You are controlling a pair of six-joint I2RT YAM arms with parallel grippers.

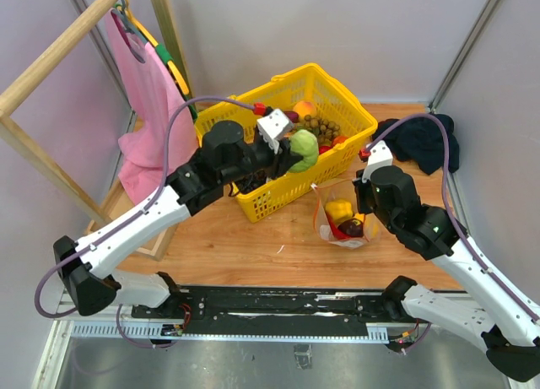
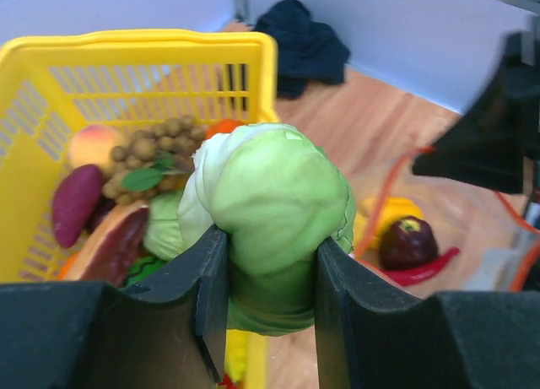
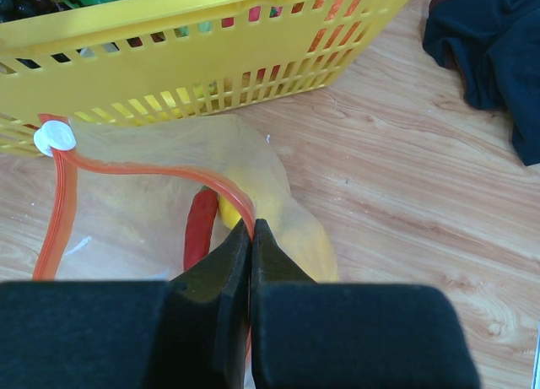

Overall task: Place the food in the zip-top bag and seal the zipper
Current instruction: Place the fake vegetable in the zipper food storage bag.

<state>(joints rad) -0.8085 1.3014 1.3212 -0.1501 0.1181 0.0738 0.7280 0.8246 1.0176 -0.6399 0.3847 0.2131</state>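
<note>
My left gripper (image 1: 291, 155) (image 2: 270, 245) is shut on a round green cabbage (image 1: 304, 149) (image 2: 270, 186), held above the near right rim of the yellow basket (image 1: 253, 205). The zip-top bag (image 1: 346, 240) (image 3: 126, 224) stands open on the wood floor right of the basket. Inside it lie a yellow bell pepper (image 1: 339, 209), a dark purple piece (image 1: 352, 228) (image 2: 407, 241) and a red chili (image 3: 199, 224). My right gripper (image 1: 365, 189) (image 3: 251, 226) is shut on the bag's red-orange zipper (image 3: 143, 170), holding the mouth up. More food (image 2: 148, 144) fills the basket.
A dark cloth (image 1: 426, 143) (image 3: 498, 51) lies at the back right corner. A pink garment (image 1: 148, 94) hangs on a wooden rack (image 1: 51, 64) at the left. A white slider (image 3: 55, 138) sits on the zipper near the basket wall (image 3: 169, 77).
</note>
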